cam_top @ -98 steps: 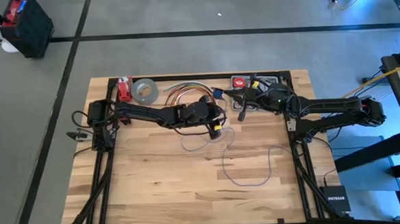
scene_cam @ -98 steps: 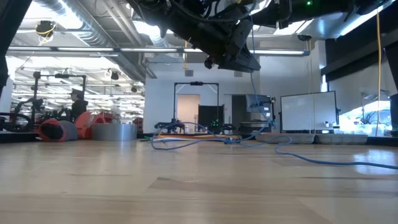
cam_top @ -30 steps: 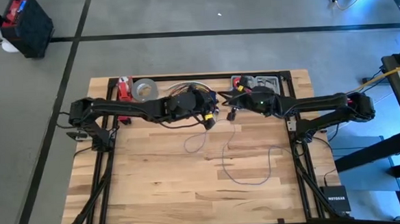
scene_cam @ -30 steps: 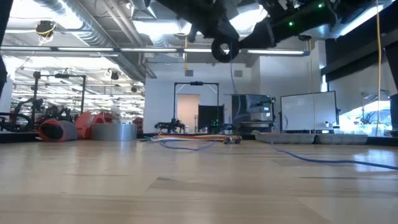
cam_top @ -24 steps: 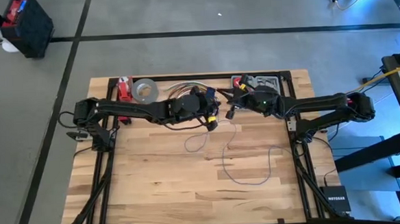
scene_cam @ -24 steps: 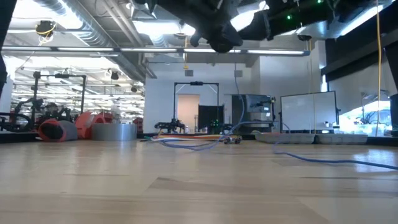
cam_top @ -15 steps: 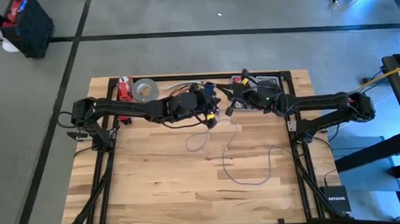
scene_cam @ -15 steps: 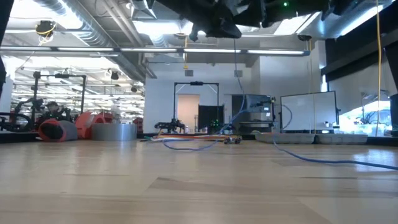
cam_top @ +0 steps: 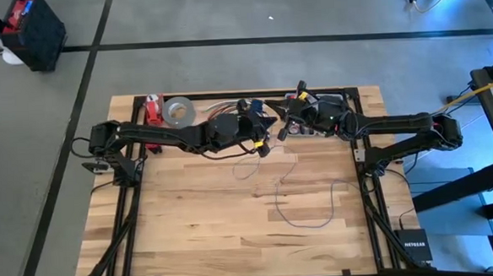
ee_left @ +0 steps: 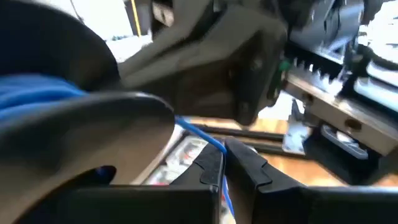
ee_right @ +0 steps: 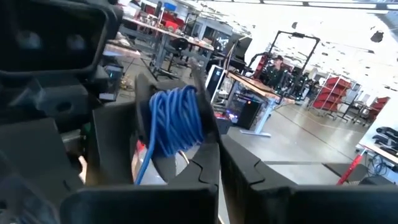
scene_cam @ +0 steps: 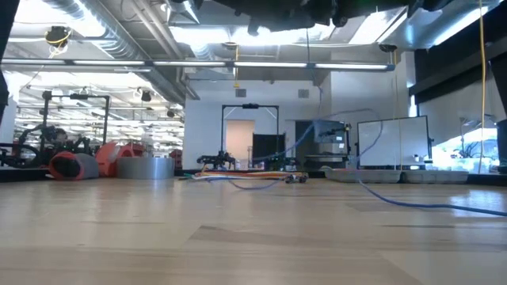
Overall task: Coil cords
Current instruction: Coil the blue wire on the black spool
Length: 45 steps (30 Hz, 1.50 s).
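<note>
Coiling is judged partly done: a blue bundle of turns (ee_right: 177, 121) sits wound on a spool in the right gripper (cam_top: 284, 126), the left gripper clamped on the cord (cam_top: 305, 204), whose long tail lies loose on the table (cam_top: 192, 234).

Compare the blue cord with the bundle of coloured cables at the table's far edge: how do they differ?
The blue cord is one colour; the cable bundle mixes orange and yellow strands. The cord is partly coiled and raised at the right gripper, beside the left gripper; the bundle lies flat. The cord trails across the middle of the table; the bundle lies only at the far edge. Both are thin, flexible.
</note>
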{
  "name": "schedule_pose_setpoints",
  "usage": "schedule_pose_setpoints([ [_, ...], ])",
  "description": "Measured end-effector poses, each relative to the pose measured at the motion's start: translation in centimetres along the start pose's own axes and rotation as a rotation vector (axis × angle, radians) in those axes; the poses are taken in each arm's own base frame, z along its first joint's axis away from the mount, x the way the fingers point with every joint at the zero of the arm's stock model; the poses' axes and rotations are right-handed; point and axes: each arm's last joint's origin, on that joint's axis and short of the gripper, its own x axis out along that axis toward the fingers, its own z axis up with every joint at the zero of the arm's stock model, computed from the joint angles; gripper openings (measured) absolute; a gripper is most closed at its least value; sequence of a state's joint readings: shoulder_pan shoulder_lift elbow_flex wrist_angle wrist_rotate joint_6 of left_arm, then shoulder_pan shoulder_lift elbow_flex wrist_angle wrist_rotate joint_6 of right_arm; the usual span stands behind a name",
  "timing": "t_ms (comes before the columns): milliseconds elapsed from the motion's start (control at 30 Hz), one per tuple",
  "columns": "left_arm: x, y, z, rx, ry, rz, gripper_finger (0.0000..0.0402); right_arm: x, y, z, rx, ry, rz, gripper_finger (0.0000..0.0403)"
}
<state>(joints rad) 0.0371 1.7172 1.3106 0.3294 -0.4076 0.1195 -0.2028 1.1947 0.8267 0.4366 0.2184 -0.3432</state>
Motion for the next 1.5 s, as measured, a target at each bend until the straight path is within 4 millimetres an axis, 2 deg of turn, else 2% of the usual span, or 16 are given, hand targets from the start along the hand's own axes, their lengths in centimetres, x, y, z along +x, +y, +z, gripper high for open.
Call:
schedule_pose_setpoints([
  [167,0.1,0.6,-0.2,0.056,0.033,0.11,0.0005,-0.1,0.5,0.2,0.004,-0.002,0.023,0.0005],
  [367,0.2,1.0,-0.7,0.097,0.088,0.162,0.0005,-0.4,0.5,0.4,-0.01,0.007,0.005,0.0005],
  [867,0.1,1.2,-1.2,0.125,0.156,0.164,0.0005,-1.5,-1.0,3.8,-0.03,-0.008,0.03,0.0001],
  [1033,0.1,1.2,-1.4,0.134,0.172,0.162,0.0005,-1.6,-1.5,5.3,-0.023,-0.047,0.04,0.0001],
  [1200,0.1,1.1,-3.1,0.169,0.279,0.148,0.0005,-2.3,-2.6,8.0,-0.002,-0.131,0.023,0.0001],
  [1500,0.0,1.6,-3.3,0.147,0.316,0.163,0.0005,-4.2,-4.0,10.6,0.004,-0.177,0.021,0.0001],
])
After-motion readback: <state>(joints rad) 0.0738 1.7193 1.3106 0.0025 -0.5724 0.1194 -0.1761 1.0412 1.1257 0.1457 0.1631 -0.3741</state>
